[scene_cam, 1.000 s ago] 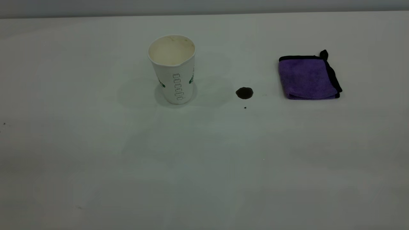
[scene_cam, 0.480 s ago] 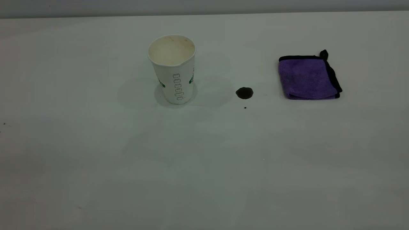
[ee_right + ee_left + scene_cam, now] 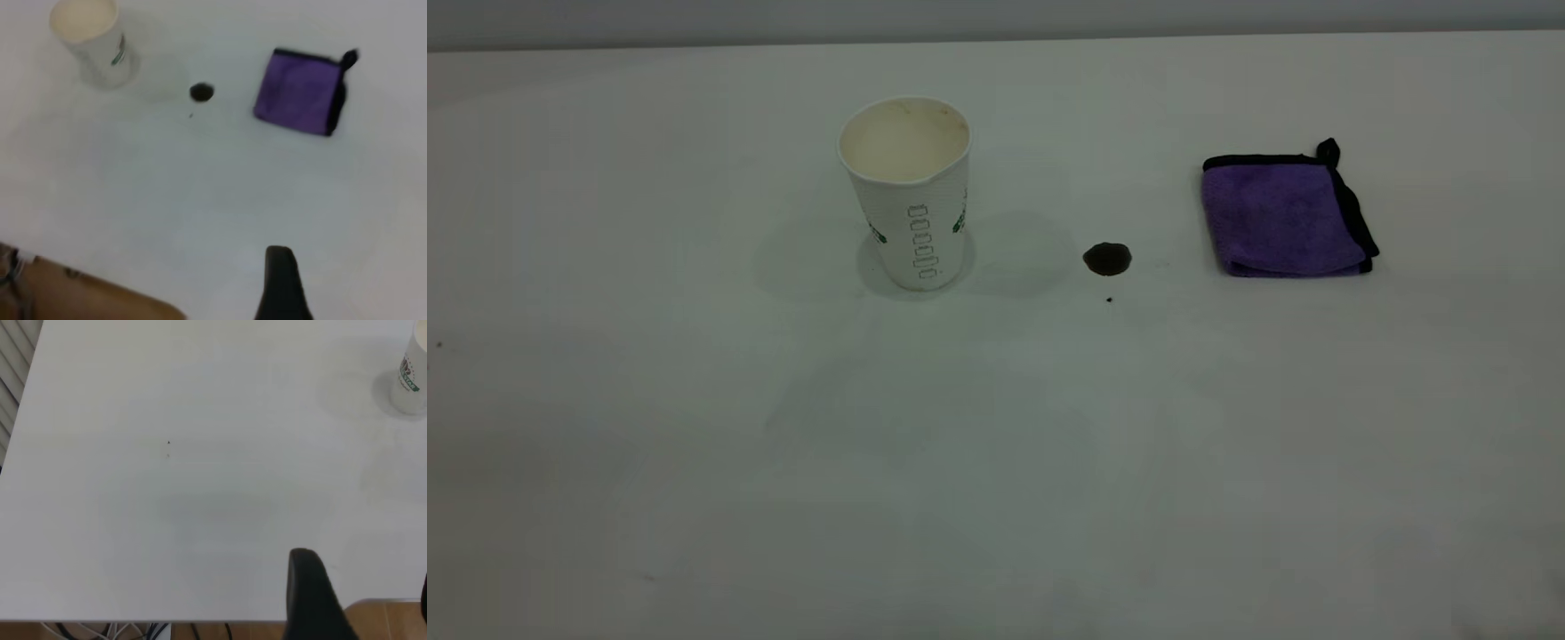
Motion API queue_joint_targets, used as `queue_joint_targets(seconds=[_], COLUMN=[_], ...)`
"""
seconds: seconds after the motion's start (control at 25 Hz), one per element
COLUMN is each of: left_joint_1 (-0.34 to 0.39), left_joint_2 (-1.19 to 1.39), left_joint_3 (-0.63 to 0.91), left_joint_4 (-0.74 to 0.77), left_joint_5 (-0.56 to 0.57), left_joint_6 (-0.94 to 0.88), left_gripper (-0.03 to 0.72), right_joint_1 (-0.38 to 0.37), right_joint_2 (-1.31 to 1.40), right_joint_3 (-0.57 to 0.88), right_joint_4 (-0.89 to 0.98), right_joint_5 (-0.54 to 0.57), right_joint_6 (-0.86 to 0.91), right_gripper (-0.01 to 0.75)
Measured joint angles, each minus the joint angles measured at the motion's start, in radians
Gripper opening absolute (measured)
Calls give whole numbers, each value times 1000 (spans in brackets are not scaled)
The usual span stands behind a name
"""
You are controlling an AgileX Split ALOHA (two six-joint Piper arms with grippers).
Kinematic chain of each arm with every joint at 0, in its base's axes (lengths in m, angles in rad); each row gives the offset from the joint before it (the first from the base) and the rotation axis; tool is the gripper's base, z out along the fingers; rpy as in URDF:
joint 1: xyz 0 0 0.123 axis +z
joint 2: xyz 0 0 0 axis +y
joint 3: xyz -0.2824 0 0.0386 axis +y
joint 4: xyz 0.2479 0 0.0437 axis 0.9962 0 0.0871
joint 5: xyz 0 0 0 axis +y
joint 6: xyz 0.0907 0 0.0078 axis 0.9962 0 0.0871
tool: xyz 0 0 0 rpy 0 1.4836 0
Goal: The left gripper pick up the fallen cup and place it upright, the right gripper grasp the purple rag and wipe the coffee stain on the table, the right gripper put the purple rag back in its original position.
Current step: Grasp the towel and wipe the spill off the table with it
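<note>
Exterior view: the cup stands upright at upper centre of the white bench, so the first step looks done. The coffee stain remains unwiped right of centre, with the folded purple rag untouched at upper right, well apart from the cup. Neither arm appears here. In the wrist views a dark finger of the left gripper and of the right gripper shows near the bench edge; both pairs of fingers are open, the left only partly. Wiping and returning the rag remain.
</note>
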Motion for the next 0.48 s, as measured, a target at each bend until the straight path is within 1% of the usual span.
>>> queue_joint_targets(seconds=[0.12, 0.28, 0.4, 0.48], left_joint_1=[0, 0, 0, 0], left_joint_2=[0, 0, 0, 0], left_joint_3=[0, 0, 0, 0], left_joint_4=[0, 0, 0, 0], left_joint_5=[0, 0, 0, 0], left_joint_6=[0, 0, 0, 0], left_gripper=[438, 438, 438, 438], right_joint_1=[0, 0, 2, 23], right_joint_2=[197, 434, 626, 735], right_joint_3=[0, -6, -56, -106], right_joint_4=[66, 160, 222, 232], right_joint_5=[-72, -202, -248, -283], right_joint_6=[-97, -228, -281, -302], right_gripper=[588, 588, 588, 588])
